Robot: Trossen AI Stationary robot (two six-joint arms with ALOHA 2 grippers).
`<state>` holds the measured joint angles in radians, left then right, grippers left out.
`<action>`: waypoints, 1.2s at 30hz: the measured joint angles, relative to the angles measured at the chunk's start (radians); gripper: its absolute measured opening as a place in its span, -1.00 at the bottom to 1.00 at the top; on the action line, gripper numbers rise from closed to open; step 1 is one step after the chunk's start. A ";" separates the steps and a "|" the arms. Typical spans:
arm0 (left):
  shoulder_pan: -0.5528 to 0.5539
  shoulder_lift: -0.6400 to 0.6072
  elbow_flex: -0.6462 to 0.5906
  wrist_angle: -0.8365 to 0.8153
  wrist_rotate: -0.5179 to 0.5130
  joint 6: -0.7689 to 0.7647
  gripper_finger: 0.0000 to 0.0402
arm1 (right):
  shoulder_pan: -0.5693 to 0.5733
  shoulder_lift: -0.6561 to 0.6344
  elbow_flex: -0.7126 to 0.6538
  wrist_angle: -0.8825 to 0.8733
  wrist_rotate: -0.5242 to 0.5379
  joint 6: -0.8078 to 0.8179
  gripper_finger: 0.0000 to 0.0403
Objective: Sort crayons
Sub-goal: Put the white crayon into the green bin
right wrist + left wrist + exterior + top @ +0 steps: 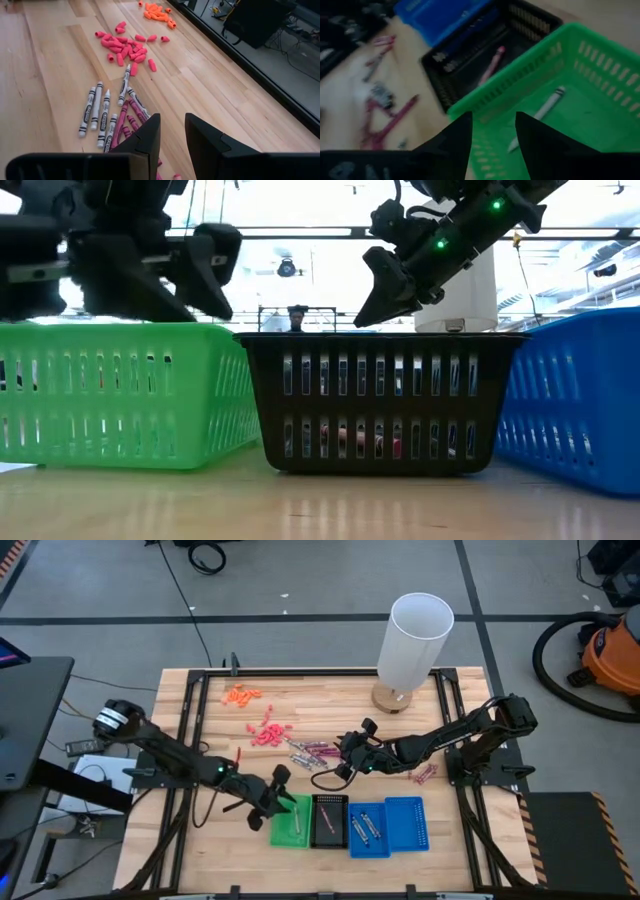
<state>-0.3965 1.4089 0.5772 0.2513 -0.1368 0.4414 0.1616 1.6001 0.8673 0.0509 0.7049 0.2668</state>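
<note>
A loose pile of grey-silver and maroon crayons lies on the wooden table; it also shows in the right wrist view. My right gripper hovers over the pile's right end, open and empty. My left gripper is open and empty over the far-left part of the green tray. One grey crayon lies flat in the green tray. A maroon crayon lies in the black tray. A few more crayons lie on the near side of the right arm.
Two blue trays stand right of the black one, the nearer holding crayons. Coral-pink bits and orange bits lie at the far left. A tall white cylinder stands at the far edge. Black rails frame the table.
</note>
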 joint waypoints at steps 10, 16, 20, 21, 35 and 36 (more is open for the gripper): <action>0.064 -0.158 0.000 -0.161 -0.049 -0.011 -0.19 | 0.000 0.000 0.000 -0.002 0.013 -0.007 -0.51; 0.128 -0.175 -0.001 -0.176 -0.071 -0.012 -0.19 | 0.000 0.000 0.000 -0.002 0.012 -0.008 -0.51; 0.172 -0.172 -0.001 -0.175 -0.071 -0.012 -0.19 | 0.000 0.000 0.000 -0.002 0.012 -0.008 -0.51; 0.182 -0.172 -0.001 -0.176 -0.071 -0.014 -0.19 | 0.000 0.000 0.000 -0.003 0.012 -0.008 -0.51; 0.294 -0.172 -0.001 -0.168 -0.068 -0.058 -0.19 | 0.000 0.000 0.000 -0.040 0.034 -0.001 -0.51; 0.301 -0.172 -0.001 -0.167 -0.068 -0.060 -0.19 | 0.000 0.000 0.000 -0.040 0.034 -0.001 -0.51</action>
<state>-0.0953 1.2373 0.5766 0.0841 -0.2047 0.3812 0.1619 1.6001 0.8673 0.0112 0.7391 0.2661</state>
